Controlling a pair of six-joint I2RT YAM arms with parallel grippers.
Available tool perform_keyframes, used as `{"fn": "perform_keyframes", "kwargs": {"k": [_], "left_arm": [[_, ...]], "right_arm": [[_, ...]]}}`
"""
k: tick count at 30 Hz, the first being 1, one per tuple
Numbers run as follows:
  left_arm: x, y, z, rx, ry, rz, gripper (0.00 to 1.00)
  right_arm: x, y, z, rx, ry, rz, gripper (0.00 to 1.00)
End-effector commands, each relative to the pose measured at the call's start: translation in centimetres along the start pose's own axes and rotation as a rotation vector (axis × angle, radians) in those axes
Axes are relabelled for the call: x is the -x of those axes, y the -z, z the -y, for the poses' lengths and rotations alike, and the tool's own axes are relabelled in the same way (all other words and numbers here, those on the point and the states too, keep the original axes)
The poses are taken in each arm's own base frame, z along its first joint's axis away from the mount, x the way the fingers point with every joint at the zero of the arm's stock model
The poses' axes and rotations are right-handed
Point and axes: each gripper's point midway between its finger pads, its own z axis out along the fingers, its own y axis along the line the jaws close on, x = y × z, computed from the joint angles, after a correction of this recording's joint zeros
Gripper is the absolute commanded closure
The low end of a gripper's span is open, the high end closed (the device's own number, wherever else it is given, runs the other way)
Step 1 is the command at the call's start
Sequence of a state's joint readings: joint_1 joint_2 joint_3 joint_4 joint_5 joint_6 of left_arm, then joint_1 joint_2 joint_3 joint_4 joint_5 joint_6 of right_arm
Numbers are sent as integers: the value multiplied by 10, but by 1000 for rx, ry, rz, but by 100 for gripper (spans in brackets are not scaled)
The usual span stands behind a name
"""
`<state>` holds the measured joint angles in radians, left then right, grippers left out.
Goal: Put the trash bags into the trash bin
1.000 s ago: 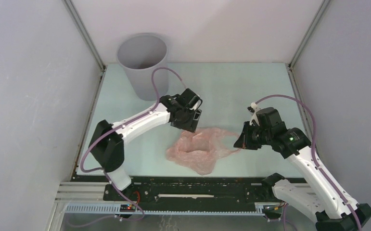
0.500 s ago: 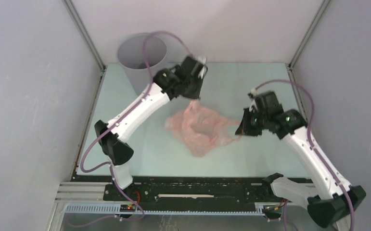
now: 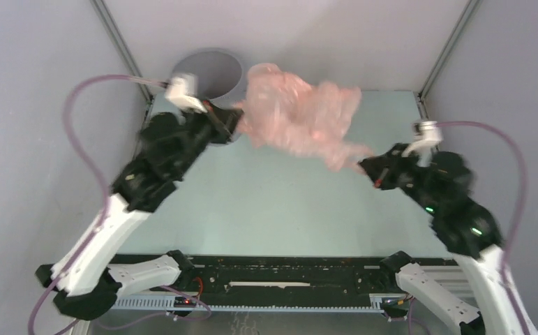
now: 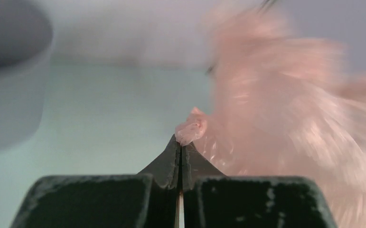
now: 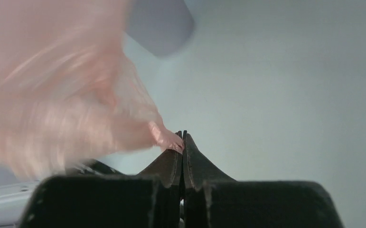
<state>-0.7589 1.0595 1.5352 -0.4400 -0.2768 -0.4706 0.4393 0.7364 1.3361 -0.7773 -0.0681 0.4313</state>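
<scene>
The pale-pink trash bag [image 3: 297, 115] hangs in the air, stretched between both arms above the back of the table. My left gripper [image 3: 236, 120] is shut on its left end, a pinched tuft of film [image 4: 191, 128] showing at the tips. My right gripper [image 3: 365, 165] is shut on the bag's right tail [image 5: 169, 140]. The bag [image 4: 290, 118] fills the right of the left wrist view, blurred. The grey trash bin [image 3: 210, 70] stands in the back left corner, partly hidden by the bag and the left arm; it also shows blurred in the wrist views [image 4: 10, 71] [image 5: 159, 26].
Grey enclosure walls and metal corner posts [image 3: 123, 52] close in the pale-green table [image 3: 280, 202]. Purple cables [image 3: 84, 132] loop off both arms. A black rail [image 3: 287, 269] runs along the near edge.
The left gripper shut on the bag, and both arms lifted it off the table, carrying it back and up toward the bin. Both arms have swung far upward.
</scene>
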Motion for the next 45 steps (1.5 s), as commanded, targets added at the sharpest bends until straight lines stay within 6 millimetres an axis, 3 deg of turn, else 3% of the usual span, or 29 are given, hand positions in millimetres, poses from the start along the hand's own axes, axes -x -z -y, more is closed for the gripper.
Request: {"fn": "perform_keyframes", "kwargs": {"k": [1,3,5,7,9,10,11,14,16,17,19,20,21,22,23,25,27,29,30,31,33,35,37,38,40,42,44,45], "left_arm": [[-248,-19,-96,270,91,-685,100],[-303,9,-106,286,110,-822,100],[-321,26,-104,260,104,-828,100],[-317,28,-97,225,111,-795,100],[-298,14,-92,202,68,-745,100],[-272,-2,-81,178,36,-702,100],[-265,-9,-83,186,-3,-710,100],[-163,-61,-36,108,-54,-580,100],[-76,-78,6,30,-61,-430,100],[-37,-79,26,-12,-53,-349,100],[30,-71,64,-126,-17,-184,100],[50,-66,75,-170,-3,-123,100],[55,-65,80,-194,3,-92,100],[55,-63,79,-207,1,-61,100],[57,-56,74,-209,8,-8,100],[6,-62,32,-82,42,-48,100],[-83,-66,-27,79,43,-188,100],[-193,-47,-97,291,92,-454,100],[-248,-27,-123,357,125,-621,100],[-291,-4,-135,369,167,-765,100],[-333,31,-136,350,183,-866,100],[-331,40,-124,282,163,-812,100],[-310,29,-115,236,166,-724,100],[-293,18,-113,233,155,-682,100],[-240,-19,-92,172,140,-610,100],[-172,-53,-64,102,126,-542,100],[-75,-75,-17,0,96,-386,100],[-27,-75,7,-54,80,-294,100]], "right_arm": [[-179,-57,87,-271,-176,-527,100],[-239,-46,88,-249,-230,-739,100],[-264,-38,88,-241,-218,-786,100],[-257,-39,87,-218,-175,-744,100],[-228,-47,87,-218,-136,-656,100],[-207,-52,85,-208,-113,-608,100],[-182,-58,84,-217,-98,-565,100],[-96,-71,66,-207,-68,-452,100],[-27,-68,37,-171,-29,-351,100],[20,-56,10,-116,1,-247,100],[79,-32,-29,-56,57,-68,100],[101,-18,-42,-45,83,40,100],[115,-5,-54,-11,106,131,100],[121,4,-60,21,124,210,100],[115,2,-56,30,133,260,100],[82,-12,-24,-42,114,299,100],[19,-35,27,-191,91,192,100],[-74,-59,72,-292,82,-77,100],[-120,-63,86,-321,44,-234,100],[-164,-58,99,-360,-10,-408,100],[-220,-53,92,-300,-87,-634,100],[-241,-51,85,-273,-78,-696,100],[-227,-59,76,-224,-48,-641,100],[-203,-67,70,-202,-24,-573,100],[-152,-81,60,-180,0,-455,100],[-87,-91,44,-159,17,-338,100],[-19,-88,22,-136,39,-235,100],[12,-81,8,-120,54,-185,100]]}}
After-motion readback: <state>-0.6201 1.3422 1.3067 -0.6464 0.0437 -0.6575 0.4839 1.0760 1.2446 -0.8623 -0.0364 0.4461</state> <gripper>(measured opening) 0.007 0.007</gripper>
